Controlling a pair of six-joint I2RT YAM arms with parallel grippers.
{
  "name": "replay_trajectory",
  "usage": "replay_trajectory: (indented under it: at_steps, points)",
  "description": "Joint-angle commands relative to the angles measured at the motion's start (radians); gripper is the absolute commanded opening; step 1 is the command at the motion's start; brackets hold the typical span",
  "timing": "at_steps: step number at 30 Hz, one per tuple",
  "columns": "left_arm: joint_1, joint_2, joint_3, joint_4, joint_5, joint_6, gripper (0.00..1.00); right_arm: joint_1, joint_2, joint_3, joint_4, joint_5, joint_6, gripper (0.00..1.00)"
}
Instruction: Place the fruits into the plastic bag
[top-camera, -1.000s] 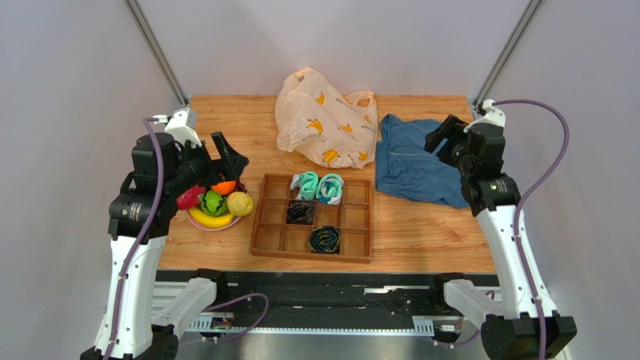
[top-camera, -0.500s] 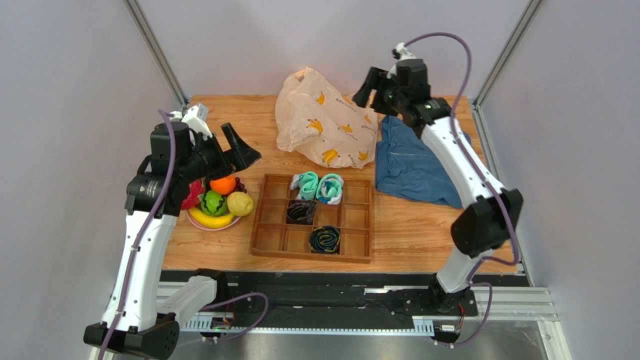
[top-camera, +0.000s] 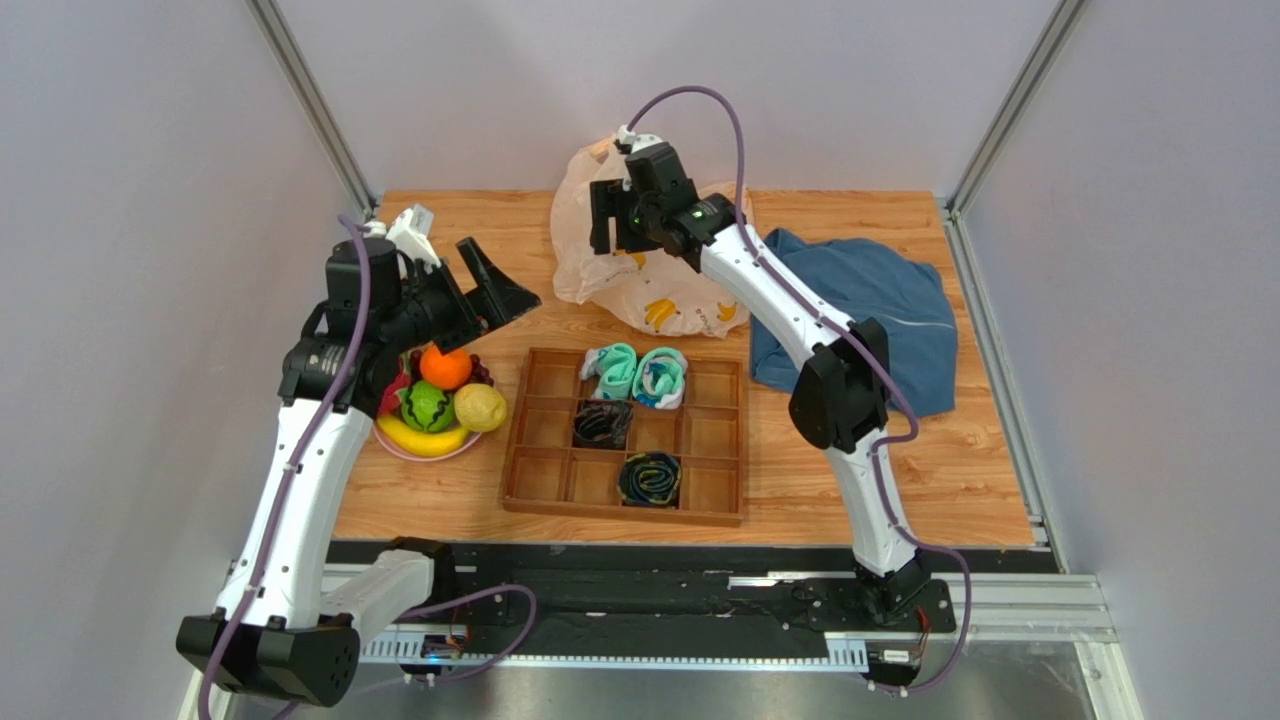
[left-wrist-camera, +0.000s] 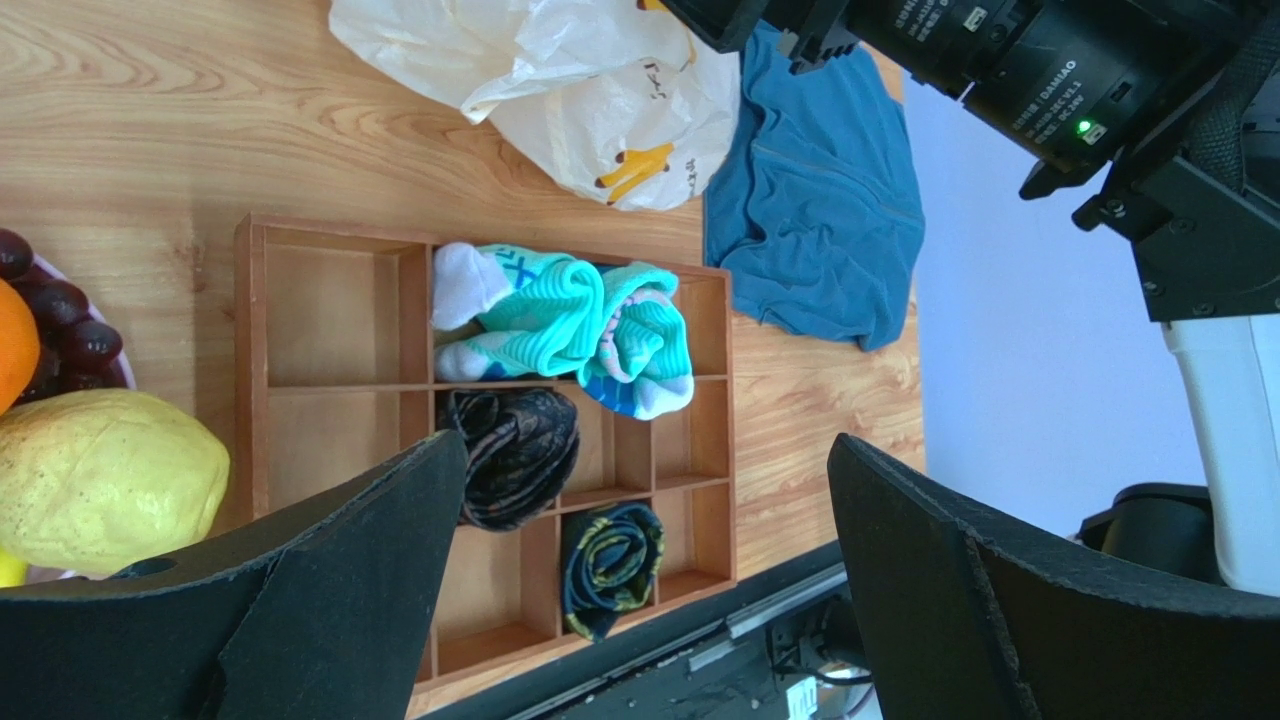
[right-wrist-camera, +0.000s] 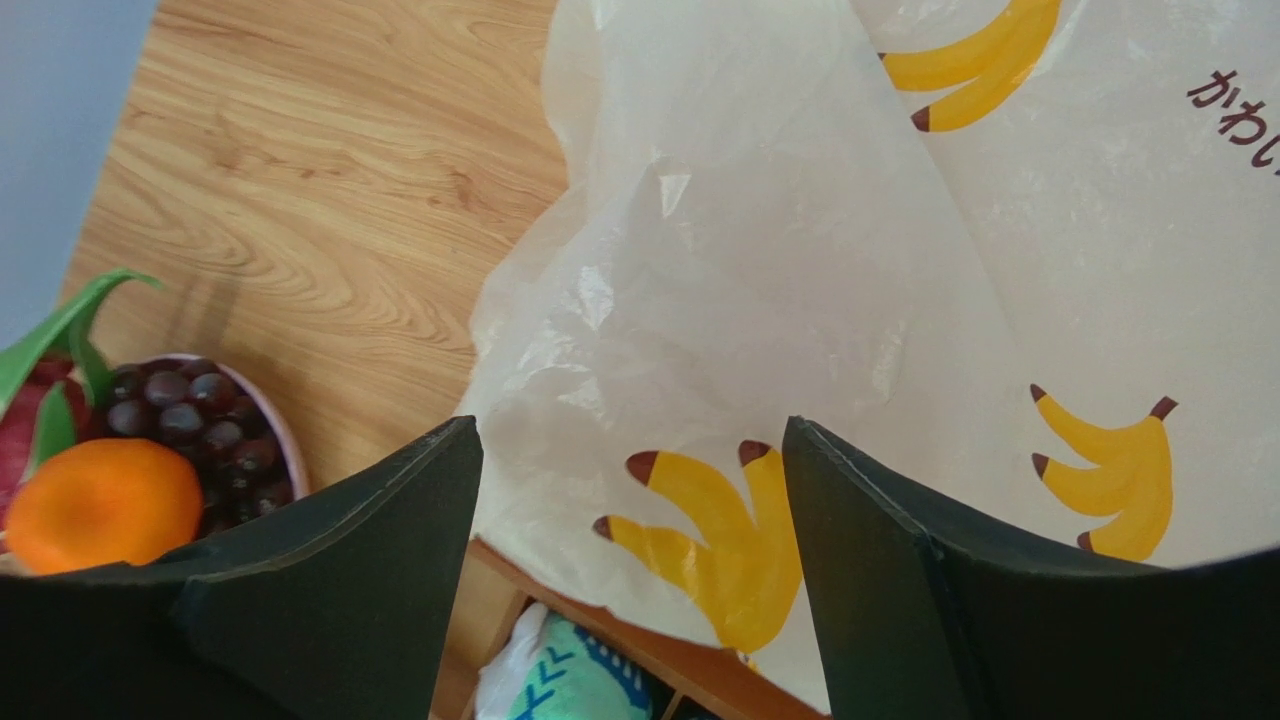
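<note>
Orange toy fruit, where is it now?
Top view, left side: the round orange toy fruit sits behind the green striped melon and yellow lemon, beside dark purple grapes.

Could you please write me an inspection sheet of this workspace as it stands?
Surface: wooden table; nothing seen amiss.
Job's things: fruits heaped on a plate at the left; plastic bag crumpled at the far middle, no fruit seen in it.
Clutter: wooden tray holding teal socks and two dark socks; blue garment at the right.
Tools: left tool open, raised beside the plate, holding nothing; right tool open over the bag, holding nothing.
Cables: purple cable along each arm; no snag seen.
Surroundings: grey walls, frame posts; nothing else seen.
</note>
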Motion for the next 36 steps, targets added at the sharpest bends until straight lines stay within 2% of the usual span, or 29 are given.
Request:
replay_trajectory:
  at_steps: [1,5,8,11,12,15,20,24,28,31,36]
  points:
    - [0.007,0.036,0.076,0.043,0.031,-0.003,0.99,-0.011,0.041,0.067,0.024,0.096,-0.082,0.76]
    - [0.007,0.084,0.11,0.025,0.027,0.022,0.99,0.0,0.074,0.082,0.027,0.076,-0.095,0.69]
    - [0.007,0.122,0.139,0.01,0.031,0.034,0.99,0.002,0.084,0.076,0.029,0.047,-0.099,0.55]
    - [0.007,0.142,0.156,0.006,0.019,0.051,0.99,0.0,0.076,0.061,0.03,0.039,-0.121,0.27]
    - [0.007,0.145,0.156,0.008,0.012,0.052,0.99,0.002,0.07,0.058,0.03,0.041,-0.125,0.14]
    - [0.013,0.168,0.16,0.028,0.007,0.04,0.98,0.005,0.035,0.044,0.049,0.031,-0.156,0.0]
    - [0.013,0.249,0.185,0.086,-0.001,-0.011,0.97,0.035,-0.138,-0.094,0.141,0.021,-0.251,0.0]
    - [0.013,0.3,0.196,0.167,-0.014,-0.046,0.96,0.09,-0.304,-0.346,0.23,0.086,-0.357,0.0]
    - [0.013,0.372,0.214,0.207,-0.073,-0.06,0.96,0.159,-0.419,-0.508,0.283,0.163,-0.414,0.0]
    - [0.015,0.424,0.222,0.213,-0.093,-0.08,0.97,0.201,-0.49,-0.598,0.328,0.192,-0.431,0.0]
    - [0.018,0.47,0.213,0.255,-0.123,-0.121,0.99,0.262,-0.547,-0.649,0.343,0.261,-0.494,0.0]
